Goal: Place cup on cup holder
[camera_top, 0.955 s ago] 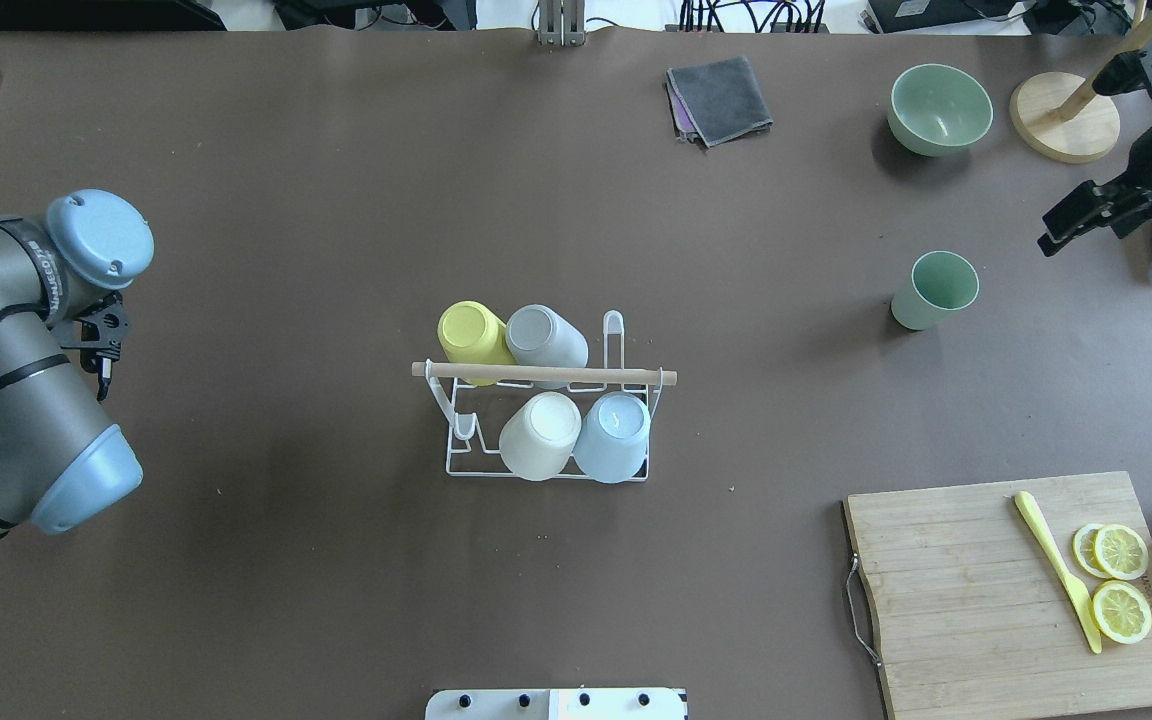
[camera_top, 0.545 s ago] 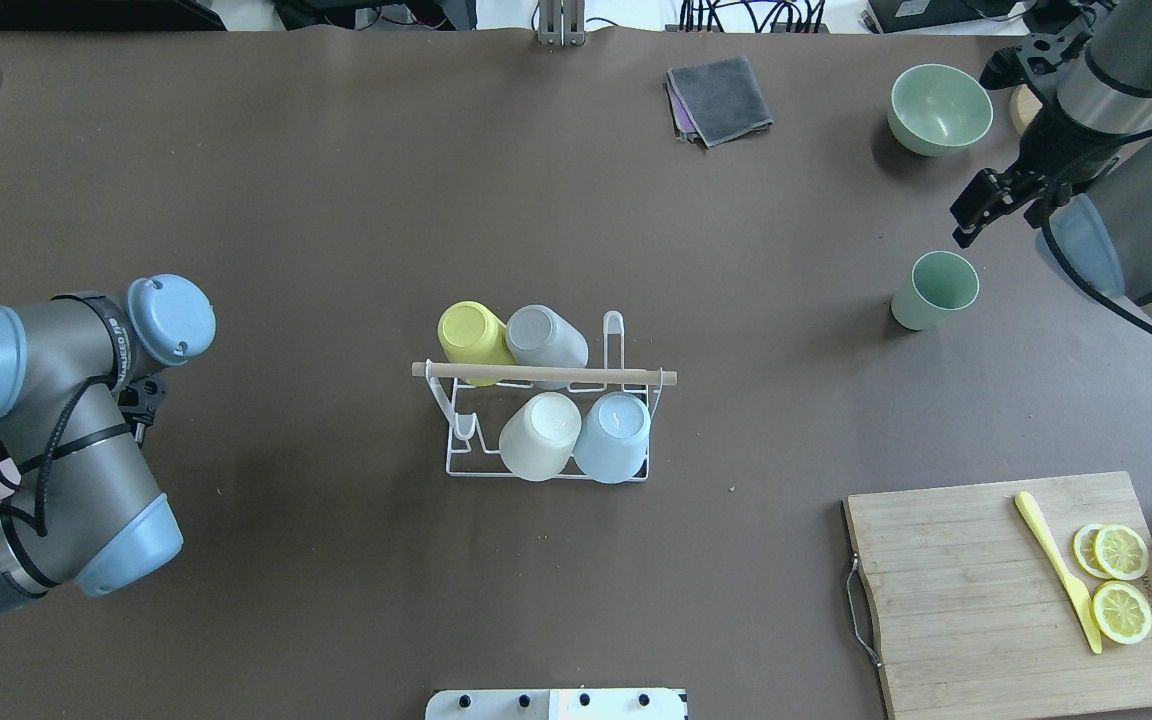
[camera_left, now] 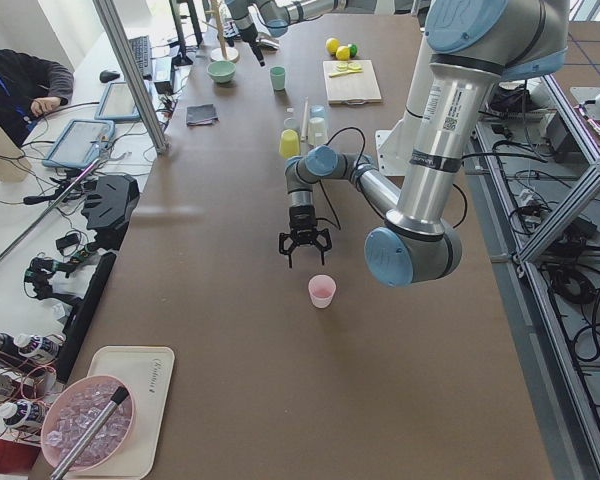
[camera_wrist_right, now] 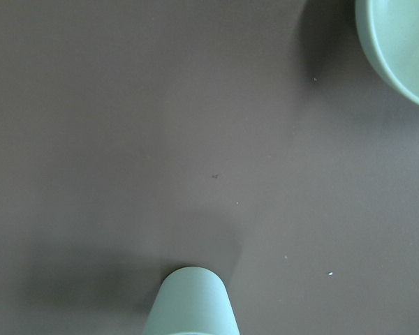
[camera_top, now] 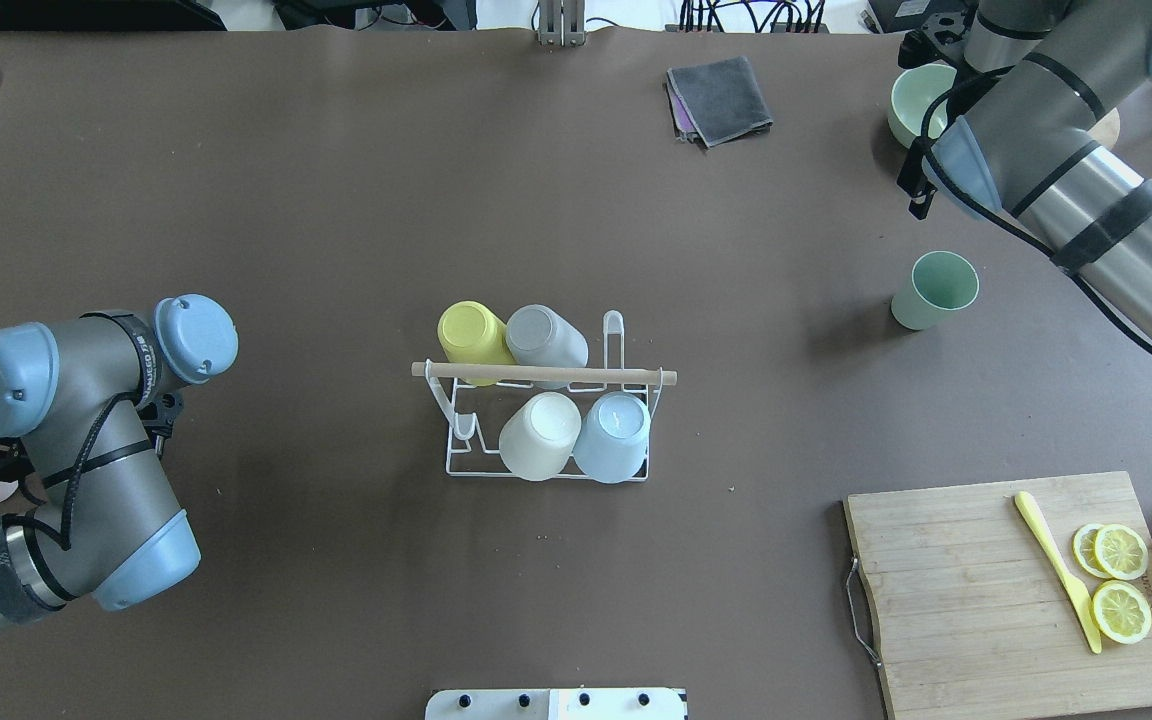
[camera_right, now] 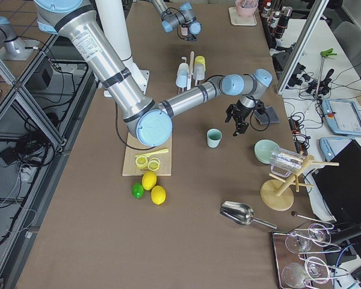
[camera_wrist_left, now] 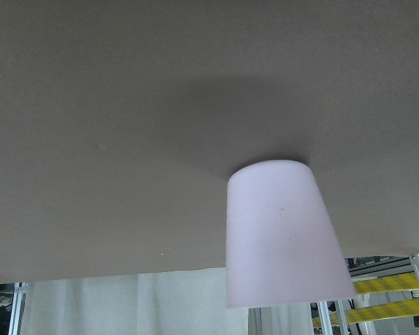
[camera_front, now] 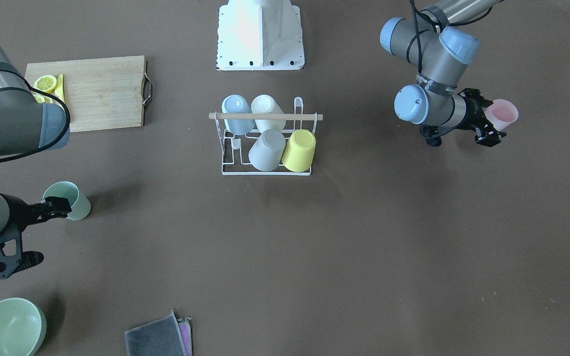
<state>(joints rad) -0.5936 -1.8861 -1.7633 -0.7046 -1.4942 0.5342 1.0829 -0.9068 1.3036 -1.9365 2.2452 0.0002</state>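
Fingers on your left gripper (camera_left: 304, 250) stand spread and hold nothing. They hang just beside the pink cup (camera_left: 322, 291), which sits upright, mouth up, on the table (camera_top: 336, 200) toward the robot's left end, well apart from the cup holder (camera_top: 451, 455). Your right gripper (camera_right: 235, 124) hovers close to the green cup (camera_top: 933, 290), which is also upright on the table. Its fingers are spread.

The cup holder stands mid-table with a yellow cup (camera_top: 473, 333), a grey cup (camera_top: 544, 338), a cream cup (camera_top: 539, 433) and a pale blue cup (camera_top: 613, 435) turned over its prongs. A tall prong (camera_top: 614, 330) in the far row and a short prong (camera_top: 463, 425) in the near row look bare.

You seem to be at the reach, before any grasp. Next, bring the left fingers to either side of the pink cup's wall and close on it. Then lift, turn it mouth down, and lower it over a bare prong, staying clear of the wooden rod (camera_top: 546, 373) and the neighbouring cups.
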